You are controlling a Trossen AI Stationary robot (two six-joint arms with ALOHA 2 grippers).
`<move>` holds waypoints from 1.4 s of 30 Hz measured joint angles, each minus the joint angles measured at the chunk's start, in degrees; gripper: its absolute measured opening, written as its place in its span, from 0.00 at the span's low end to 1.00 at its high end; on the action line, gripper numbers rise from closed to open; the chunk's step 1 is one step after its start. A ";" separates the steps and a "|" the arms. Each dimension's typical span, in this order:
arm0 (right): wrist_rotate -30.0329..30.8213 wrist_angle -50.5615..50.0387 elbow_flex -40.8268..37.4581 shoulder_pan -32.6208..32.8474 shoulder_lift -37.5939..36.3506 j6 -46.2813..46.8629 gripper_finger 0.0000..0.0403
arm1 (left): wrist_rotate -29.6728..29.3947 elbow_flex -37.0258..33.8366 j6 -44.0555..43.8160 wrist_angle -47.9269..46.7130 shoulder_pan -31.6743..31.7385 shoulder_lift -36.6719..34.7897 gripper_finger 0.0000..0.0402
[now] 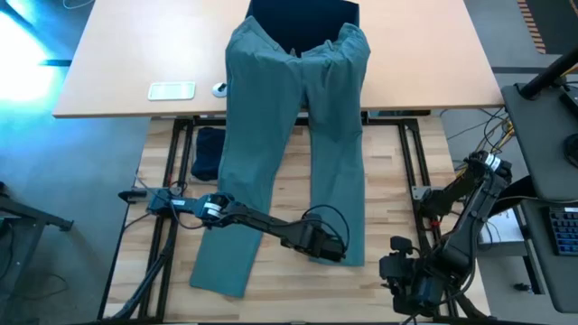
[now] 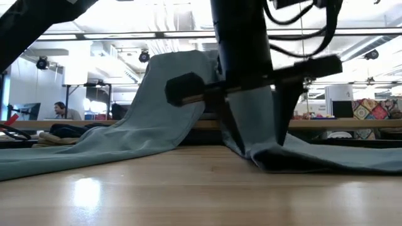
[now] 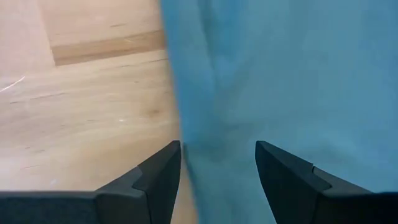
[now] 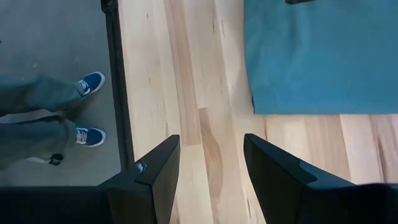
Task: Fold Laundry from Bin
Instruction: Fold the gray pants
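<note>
High view gives me the teal-green trousers (image 1: 293,135) spread flat, waist at the bin (image 1: 302,13), legs toward me. My left gripper (image 1: 330,246) sits spread over the inner edge of one trouser leg; my right gripper (image 4: 208,180) hangs released above bare wood beside the hem.

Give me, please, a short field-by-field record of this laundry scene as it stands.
garment: teal-green trousers spread flat, waistband toward the bin, legs ending short of the near edge of the wooden table
bin: navy bin at the far end, only its top showing
other cloth: dark navy piece beside the trousers' left leg
left claw: open, low over the inner edge of the right trouser leg, holding nothing
right claw: open, over bare wood off the hem corner, holding nothing
beyond table: a person's legs in blue shoes
</note>
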 joint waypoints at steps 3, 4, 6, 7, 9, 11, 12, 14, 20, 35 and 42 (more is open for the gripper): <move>0.20 -0.04 -0.02 -0.01 0.00 -0.07 0.43 | 1.20 0.02 0.23 -0.28 0.11 1.36 0.45; 0.22 -0.12 -0.05 -0.01 0.00 -0.07 0.43 | 1.52 0.02 0.61 0.08 0.13 1.54 0.43; 0.20 -0.25 -0.05 -0.01 0.00 -0.09 0.43 | 1.69 0.04 1.42 0.05 0.27 1.81 0.37; 0.20 -0.48 -0.05 -0.01 -0.02 -0.09 0.43 | 1.79 0.11 1.64 0.02 0.33 1.91 0.33; 0.16 -0.40 -0.05 -0.01 -0.03 -0.11 0.43 | 1.82 0.39 2.06 -0.49 0.36 1.96 0.23; 0.17 -0.49 -0.05 -0.01 -0.04 -0.13 0.43 | 1.95 1.53 2.48 -2.00 0.46 2.15 0.12; 0.17 -0.55 -0.05 -0.01 -0.04 -0.13 0.43 | 1.88 1.49 2.57 -2.37 0.48 1.98 0.07; 0.15 -0.78 -0.05 -0.01 -0.04 0.05 0.43 | 1.72 0.98 2.58 -4.20 0.45 0.64 0.02; 0.80 -1.18 -0.33 0.25 -0.04 0.90 0.43 | -0.14 1.22 5.88 -3.47 -0.70 -9.21 0.01; 32.13 25.63 -19.56 7.88 0.14 10.68 0.43 | -3.58 0.74 7.20 20.45 -0.76 -17.89 0.00; 24.72 32.88 -31.42 8.00 0.15 21.01 0.43 | -0.91 0.76 8.04 24.23 -2.79 -19.40 0.00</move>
